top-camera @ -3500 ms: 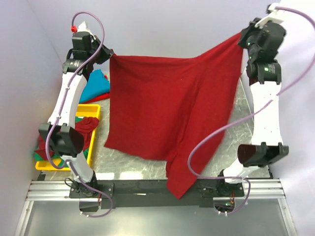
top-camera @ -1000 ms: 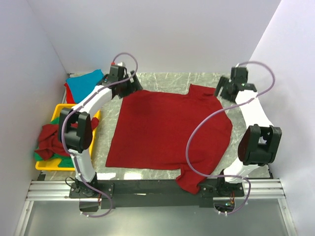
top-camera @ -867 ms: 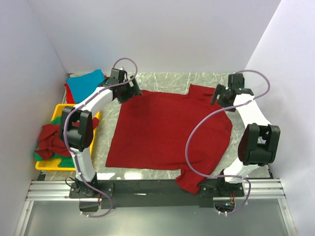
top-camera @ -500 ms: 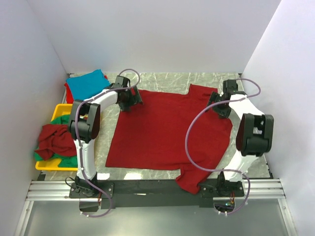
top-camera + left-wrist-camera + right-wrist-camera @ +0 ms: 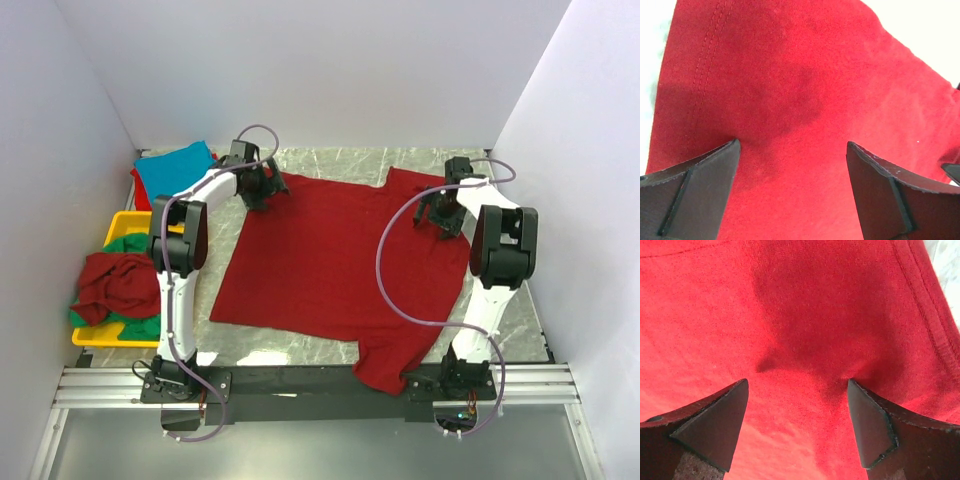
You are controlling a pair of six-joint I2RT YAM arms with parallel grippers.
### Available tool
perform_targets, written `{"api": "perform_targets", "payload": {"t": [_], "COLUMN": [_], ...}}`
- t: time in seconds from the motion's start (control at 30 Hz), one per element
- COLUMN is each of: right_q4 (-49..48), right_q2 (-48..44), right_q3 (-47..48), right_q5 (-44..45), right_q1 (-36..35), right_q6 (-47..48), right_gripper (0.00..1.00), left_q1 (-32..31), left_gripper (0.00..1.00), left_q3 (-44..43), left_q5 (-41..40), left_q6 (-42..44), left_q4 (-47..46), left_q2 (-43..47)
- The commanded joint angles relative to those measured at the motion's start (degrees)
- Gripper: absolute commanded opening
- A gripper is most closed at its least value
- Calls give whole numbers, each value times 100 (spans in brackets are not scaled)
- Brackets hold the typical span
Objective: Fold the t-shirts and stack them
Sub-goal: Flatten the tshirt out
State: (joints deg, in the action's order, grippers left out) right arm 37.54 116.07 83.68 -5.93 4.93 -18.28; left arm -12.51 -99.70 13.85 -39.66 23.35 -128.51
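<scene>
Red shirt lay spread flat on tabletop, one part draped over near edge. Left end effector and right end effector sat low over far corners, jaws apart, holding nothing. Likely step: laying out still under way, first fold to follow. That fold calls for pinching an edge.

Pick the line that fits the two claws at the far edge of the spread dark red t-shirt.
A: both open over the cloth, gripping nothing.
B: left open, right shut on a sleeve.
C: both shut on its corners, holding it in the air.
A: the left claw and right claw each show fingers wide apart over the dark red t-shirt, which lies spread on the table.
</scene>
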Motion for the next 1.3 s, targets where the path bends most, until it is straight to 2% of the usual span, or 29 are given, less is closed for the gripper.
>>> {"api": "perform_targets", "payload": {"t": [0.0, 0.27, 0.43, 0.63, 0.9, 1.13, 1.27], "right_q4": [262, 912, 1290, 1335, 790, 430, 412], "right_q2": [372, 1321, 1848, 1841, 621, -593, -1024], "right_q3": [499, 1965, 3055, 3602, 2936, 1549, 827], "right_q5": [233, 260, 110, -372, -892, -874, -865], "right_q1": [52, 149, 158, 149, 140, 79, 8], "right_q6": [-61, -26, 35, 202, 387, 238, 211], "right_gripper": [86, 86, 85, 85, 85, 86, 85], "left_q1": [74, 109, 188, 197, 197, 109, 56], "left_gripper": [94, 94, 94, 94, 95, 94, 94], "left_q3": [-391, -1867, -2176, -2203, -1676, -474, 388], "left_q5": [127, 452, 672, 883, 672, 172, 110], "left_q6": [230, 468, 380, 380, 397, 564, 626], "left_q4": [29, 143, -234, -647, -868, -358, -401], "left_q2": [-587, -1501, -1651, -1371, -272, 711, 1152]}}
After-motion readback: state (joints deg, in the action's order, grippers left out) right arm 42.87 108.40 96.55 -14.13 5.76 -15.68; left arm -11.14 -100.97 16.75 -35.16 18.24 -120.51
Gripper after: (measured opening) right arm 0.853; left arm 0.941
